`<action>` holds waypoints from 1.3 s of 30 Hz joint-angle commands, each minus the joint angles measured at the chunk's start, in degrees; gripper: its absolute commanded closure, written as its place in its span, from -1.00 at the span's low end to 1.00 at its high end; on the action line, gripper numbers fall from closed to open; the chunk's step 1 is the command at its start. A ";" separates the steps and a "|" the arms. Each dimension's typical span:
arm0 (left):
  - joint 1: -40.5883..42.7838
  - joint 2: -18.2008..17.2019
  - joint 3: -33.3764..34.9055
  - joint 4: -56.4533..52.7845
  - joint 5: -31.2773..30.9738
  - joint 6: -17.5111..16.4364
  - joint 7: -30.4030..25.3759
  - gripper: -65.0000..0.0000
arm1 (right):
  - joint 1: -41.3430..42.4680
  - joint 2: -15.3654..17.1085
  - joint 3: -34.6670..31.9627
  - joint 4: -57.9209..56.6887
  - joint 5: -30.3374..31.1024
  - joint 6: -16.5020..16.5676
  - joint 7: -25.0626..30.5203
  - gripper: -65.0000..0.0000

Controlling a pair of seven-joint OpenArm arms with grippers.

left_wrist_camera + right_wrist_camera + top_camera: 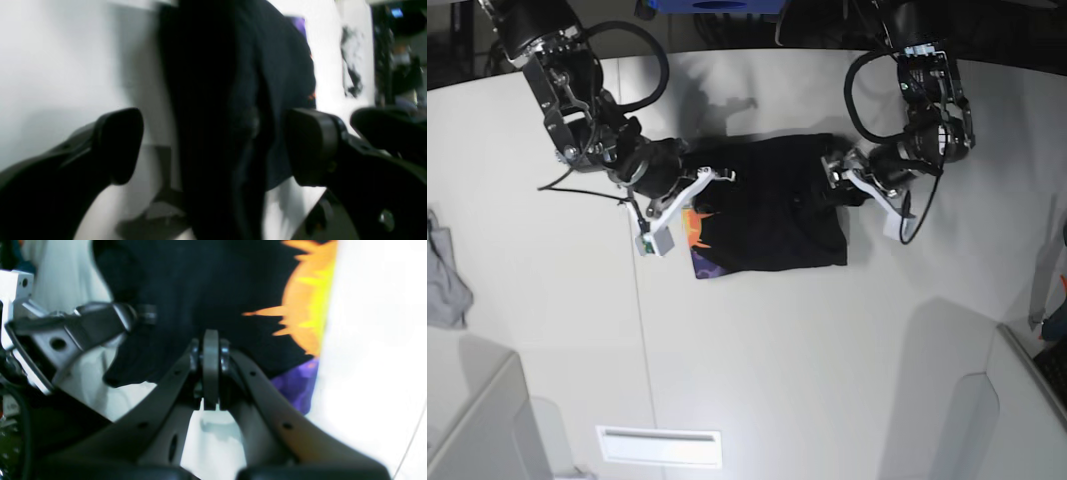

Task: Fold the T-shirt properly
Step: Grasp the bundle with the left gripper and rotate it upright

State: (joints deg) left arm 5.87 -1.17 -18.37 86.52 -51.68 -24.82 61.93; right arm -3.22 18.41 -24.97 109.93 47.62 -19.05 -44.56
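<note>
Black T-shirt [772,205] shows orange-purple print, seemingly no writing.

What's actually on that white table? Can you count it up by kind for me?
Black T-shirts: 1, the T-shirt
Grey cloths: 1, the grey cloth at the table edge
Robot grippers: 2, the right gripper and the left gripper
Total: 4

A T-shirt [772,205] lies on the counter [827,340]. The right gripper [717,177] sits at its left edge, the left gripper [835,170] at its right edge.
</note>
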 commanded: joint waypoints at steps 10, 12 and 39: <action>-1.96 -0.46 5.49 -6.92 -1.20 5.96 -4.13 -0.53 | 0.37 0.88 0.31 1.24 0.69 0.54 0.91 1.00; -3.10 -0.46 5.76 -7.71 -1.20 5.96 -4.04 0.10 | 0.10 1.50 0.84 1.24 0.69 0.54 1.17 1.00; -38.09 -26.57 81.54 -0.32 28.34 3.59 -4.31 1.00 | -14.67 1.15 28.18 1.50 0.78 8.81 5.74 1.00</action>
State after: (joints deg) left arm -31.73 -27.79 63.09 86.41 -24.18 -21.65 56.45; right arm -18.13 19.03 2.90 110.56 47.99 -10.85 -39.62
